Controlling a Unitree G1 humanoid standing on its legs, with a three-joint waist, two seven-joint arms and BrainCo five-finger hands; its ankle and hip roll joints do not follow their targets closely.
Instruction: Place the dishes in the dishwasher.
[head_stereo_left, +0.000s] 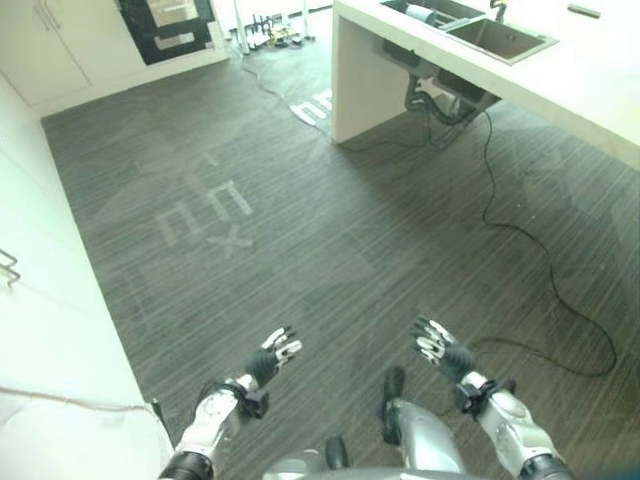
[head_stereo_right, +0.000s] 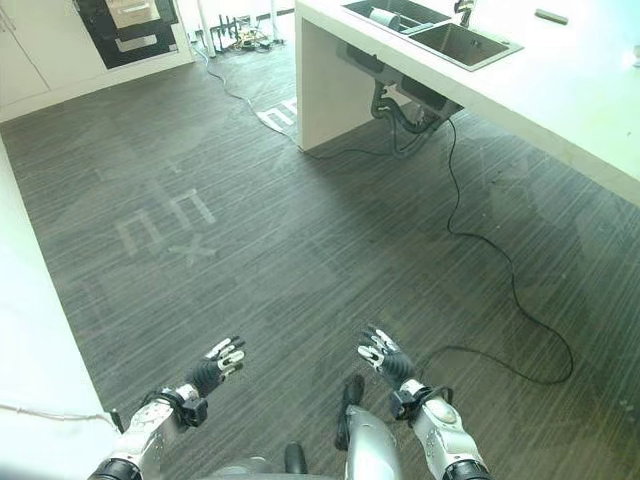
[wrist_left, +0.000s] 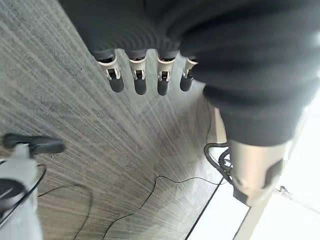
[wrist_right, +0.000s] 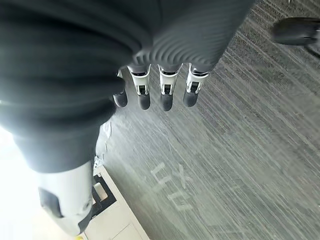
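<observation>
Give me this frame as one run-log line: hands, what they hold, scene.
left hand: open, empty | right hand: open, empty | both over grey striped floor | white counter with steel sink far right | no dishes held

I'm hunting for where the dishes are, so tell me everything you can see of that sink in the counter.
The sink is a dark rectangular basin sunk into the white counter at the far right. A tap stands at its back edge, a second basin with something pale inside lies beside it, and pipes hang underneath. Neither hand is near it.
</observation>
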